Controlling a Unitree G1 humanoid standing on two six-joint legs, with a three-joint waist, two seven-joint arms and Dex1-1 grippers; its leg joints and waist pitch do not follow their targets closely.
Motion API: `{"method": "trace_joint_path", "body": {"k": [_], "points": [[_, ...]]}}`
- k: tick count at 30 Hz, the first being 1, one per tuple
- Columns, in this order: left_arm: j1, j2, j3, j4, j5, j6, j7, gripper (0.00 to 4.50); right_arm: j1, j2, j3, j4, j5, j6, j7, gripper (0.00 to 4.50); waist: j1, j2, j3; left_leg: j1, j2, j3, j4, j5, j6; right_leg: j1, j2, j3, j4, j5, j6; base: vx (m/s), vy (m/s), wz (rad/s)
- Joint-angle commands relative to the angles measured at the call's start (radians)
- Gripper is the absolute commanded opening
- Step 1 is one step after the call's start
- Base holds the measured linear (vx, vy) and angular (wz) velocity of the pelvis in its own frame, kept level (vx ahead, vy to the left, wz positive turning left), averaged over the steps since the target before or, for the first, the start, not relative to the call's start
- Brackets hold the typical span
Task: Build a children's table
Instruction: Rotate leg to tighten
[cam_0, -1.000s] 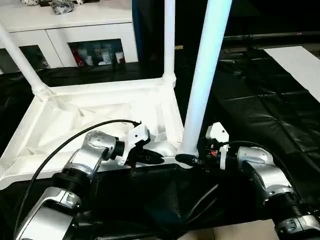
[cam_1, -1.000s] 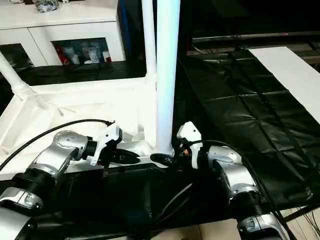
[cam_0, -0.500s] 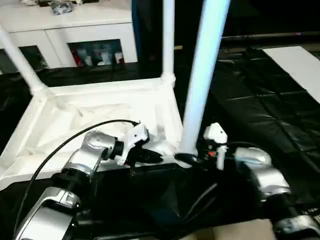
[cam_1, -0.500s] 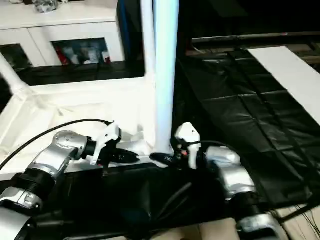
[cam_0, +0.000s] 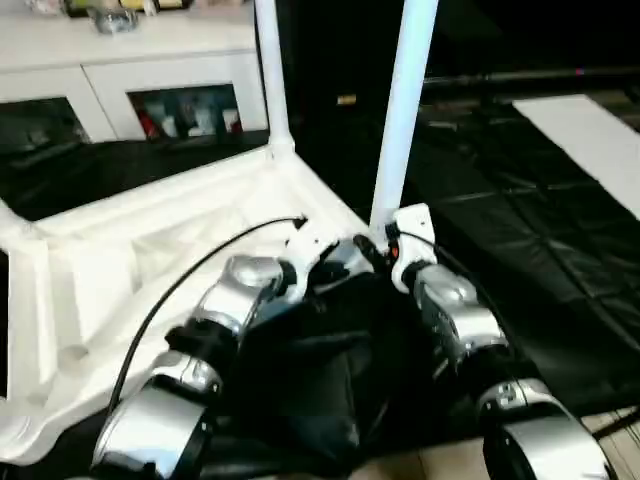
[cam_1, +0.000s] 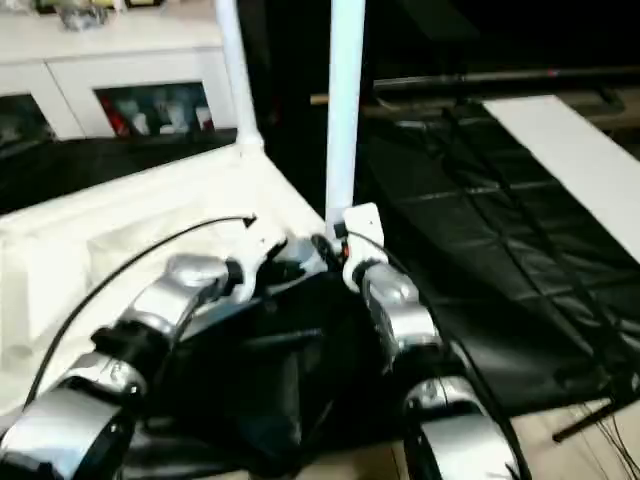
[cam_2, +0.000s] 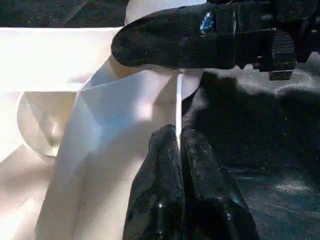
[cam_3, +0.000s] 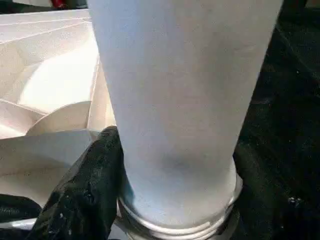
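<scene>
Right gripper (cam_3: 170, 200) clasps base of near leg (cam_0: 400, 120) at corner socket; threaded collar shows, likely not fully seated. Left gripper (cam_2: 180, 145) pinched shut at tabletop (cam_0: 130, 260) rim. Tabletop lies upside down; far leg (cam_0: 268, 70) stands fitted. Remaining corners unclear.

The table top (cam_0: 150, 240) is smooth white plastic with a soft sheen, and the upright leg (cam_3: 175, 100) is matt white plastic with a silvery ring at its base. The black cloth (cam_0: 520, 230) looks creased and slightly glossy. The forearms (cam_0: 450, 310) are brushed silver metal.
</scene>
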Motion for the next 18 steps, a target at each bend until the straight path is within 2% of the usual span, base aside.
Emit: {"method": "trace_joint_path", "body": {"k": [1,2,4,9,12,13,14,16,18], "points": [[0.014,-0.03,-0.027,0.046,0.011,-0.007,0.006,0.0,0.01,0.04,0.038,0.0,-0.003,-0.013,0.096,3.04,0.003,-0.022,-0.054,-0.01,0.025,-0.006,-0.054,-0.036,0.118,0.053,-0.074,0.04,-0.067,0.013,-0.255,0.0,0.0,0.0],[0.018,-0.026,-0.029,0.043,0.011,-0.008,-0.005,0.0,0.017,0.043,0.024,-0.014,0.018,-0.019,0.128,3.39,0.005,-0.021,-0.053,-0.01,0.026,-0.007,-0.055,-0.037,0.12,0.053,-0.075,0.039,-0.067,0.01,-0.256,0.0,0.0,0.0],[0.025,-0.017,-0.035,0.035,0.013,-0.007,-0.022,0.0,0.025,0.04,0.015,-0.035,0.033,-0.026,0.17,3.39,0.005,-0.021,-0.053,-0.01,0.028,-0.007,-0.055,-0.042,0.13,0.053,-0.074,0.038,-0.067,0.003,-0.26,0.0,0.0,0.0],[0.049,0.029,-0.059,0.002,0.011,0.012,-0.109,0.0,0.043,-0.037,0.06,-0.08,0.031,-0.043,0.301,3.86,0.004,-0.02,-0.051,-0.009,0.03,-0.007,-0.057,-0.059,0.132,0.052,-0.075,0.036,-0.07,-0.026,-0.265,0.0,0.0,0.0],[0.063,0.067,-0.078,-0.018,0.012,-0.007,-0.199,0.0,0.076,-0.112,0.093,-0.141,0.036,-0.046,0.438,3.86,0.005,-0.021,-0.05,-0.01,0.031,-0.007,-0.057,-0.068,0.134,0.053,-0.074,0.037,-0.071,-0.034,-0.261,0.0,0.0,0.0],[0.073,0.093,-0.093,-0.032,0.006,-0.035,-0.276,0.0,0.097,-0.157,0.102,-0.175,0.041,-0.046,0.51,3.86,0.009,-0.023,-0.05,-0.009,0.032,-0.009,-0.057,-0.07,0.135,0.054,-0.073,0.036,-0.073,-0.039,-0.255,0.0,0.0,0.0],[0.076,0.1,-0.095,-0.036,0.003,-0.036,-0.296,0.0,0.102,-0.168,0.103,-0.183,0.043,-0.045,0.528,3.86,0.009,-0.022,-0.05,-0.011,0.033,-0.007,-0.056,-0.066,0.141,0.054,-0.073,0.037,-0.068,-0.027,-0.256,0.0,0.0,0.0],[0.082,0.119,-0.097,-0.049,-0.009,-0.031,-0.349,0.0,0.116,-0.194,0.095,-0.204,0.048,-0.046,0.576,3.86,0.011,-0.021,-0.05,-0.009,0.035,-0.006,-0.056,-0.066,0.141,0.05,-0.073,0.036,-0.068,-0.024,-0.263,0.0,0.0,0.0],[0.103,0.152,-0.105,-0.093,-0.051,-0.055,-0.477,0.0,0.135,-0.22,0.079,-0.233,0.071,-0.043,0.642,3.86,0.014,-0.02,-0.049,-0.007,0.037,-0.007,-0.059,-0.071,0.137,0.049,-0.075,0.035,-0.068,-0.038,-0.268,0.0,0.0,0.0]]}}
